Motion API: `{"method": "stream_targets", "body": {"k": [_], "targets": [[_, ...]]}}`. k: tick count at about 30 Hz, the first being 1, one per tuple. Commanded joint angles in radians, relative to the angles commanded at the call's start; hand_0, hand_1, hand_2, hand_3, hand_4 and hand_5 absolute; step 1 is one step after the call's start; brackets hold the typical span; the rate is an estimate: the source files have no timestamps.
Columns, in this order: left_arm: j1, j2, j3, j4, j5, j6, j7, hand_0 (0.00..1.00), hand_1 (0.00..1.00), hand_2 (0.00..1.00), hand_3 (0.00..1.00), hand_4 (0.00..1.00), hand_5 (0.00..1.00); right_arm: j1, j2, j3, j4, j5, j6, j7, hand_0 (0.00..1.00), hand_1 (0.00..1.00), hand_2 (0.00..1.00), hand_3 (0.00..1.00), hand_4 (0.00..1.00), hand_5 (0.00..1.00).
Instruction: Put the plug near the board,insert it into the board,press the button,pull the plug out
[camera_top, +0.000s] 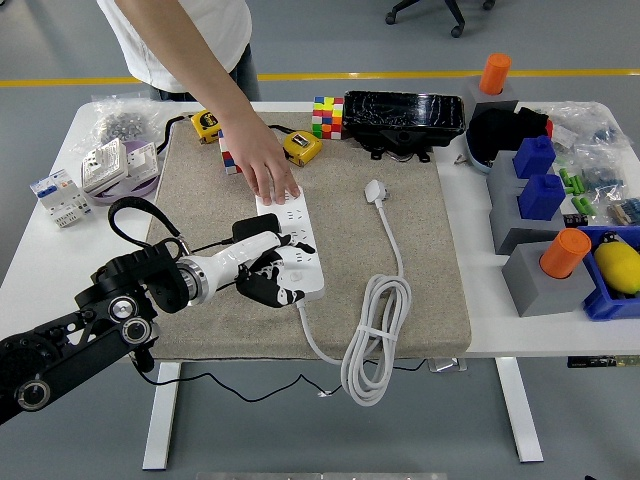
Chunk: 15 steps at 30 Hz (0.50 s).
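Note:
A white power strip lies on the beige mat. A black plug sits at the strip's left edge, half hidden behind my left hand. That hand rests over the strip's near end with its black fingers curled down on it and nothing visibly grasped. A person's hand presses on the strip's far end. The strip's own white plug and coiled cord lie to the right. My right arm does not show.
Yellow tape measures, a colour cube and a black case line the mat's far edge. White sockets sit far left. Blue and grey blocks with orange cylinders fill the right side.

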<state>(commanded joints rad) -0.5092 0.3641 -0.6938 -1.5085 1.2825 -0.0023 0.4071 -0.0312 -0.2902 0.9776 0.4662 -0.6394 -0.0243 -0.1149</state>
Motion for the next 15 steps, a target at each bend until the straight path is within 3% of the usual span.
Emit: {"method": "stream_targets", "body": {"k": [1, 2, 7, 8, 13, 14, 15], "targets": [[0.004, -0.001, 0.000, 0.004, 0.000, 0.030, -0.027, 0.089, 0.076, 0.144, 0.783, 0.525, 0.002, 0.000, 0.000, 0.000, 0.000, 0.000, 0.000, 0.000, 0.679, 0.688, 0.695, 0.601, 0.937, 0.532], [0.006, -0.002, 0.000, 0.005, 0.000, 0.047, -0.041, 0.160, 0.135, 0.227, 0.577, 0.704, 0.121, 0.000, 0.000, 0.000, 0.000, 0.000, 0.000, 0.000, 0.679, 0.689, 0.695, 0.600, 0.937, 0.533], [0.023, -0.006, 0.003, 0.015, -0.034, 0.162, -0.152, 0.160, 0.135, 0.227, 0.577, 0.704, 0.121, 0.003, 0.001, -0.001, 0.000, 0.001, 0.000, 0.000, 0.679, 0.689, 0.695, 0.600, 0.937, 0.533], [0.027, -0.008, 0.002, 0.017, -0.046, 0.183, -0.175, 0.216, 0.204, 0.257, 0.459, 0.733, 0.196, 0.003, 0.001, -0.002, -0.001, 0.001, 0.000, 0.000, 0.680, 0.688, 0.695, 0.601, 0.938, 0.533], [0.043, -0.018, -0.003, 0.033, -0.113, 0.276, -0.274, 0.216, 0.204, 0.257, 0.459, 0.733, 0.196, 0.006, 0.001, -0.006, -0.001, 0.001, 0.000, 0.001, 0.680, 0.688, 0.695, 0.601, 0.938, 0.533], [0.044, -0.018, -0.003, 0.034, -0.115, 0.283, -0.280, 0.305, 0.350, 0.355, 0.415, 0.742, 0.226, 0.006, 0.001, -0.006, -0.001, 0.001, 0.000, 0.001, 0.680, 0.689, 0.695, 0.602, 0.938, 0.533], [0.047, -0.019, -0.002, 0.037, -0.117, 0.295, -0.289, 0.305, 0.350, 0.355, 0.415, 0.742, 0.226, 0.006, 0.001, -0.008, -0.001, 0.001, 0.000, 0.001, 0.680, 0.689, 0.695, 0.602, 0.938, 0.533]]}}
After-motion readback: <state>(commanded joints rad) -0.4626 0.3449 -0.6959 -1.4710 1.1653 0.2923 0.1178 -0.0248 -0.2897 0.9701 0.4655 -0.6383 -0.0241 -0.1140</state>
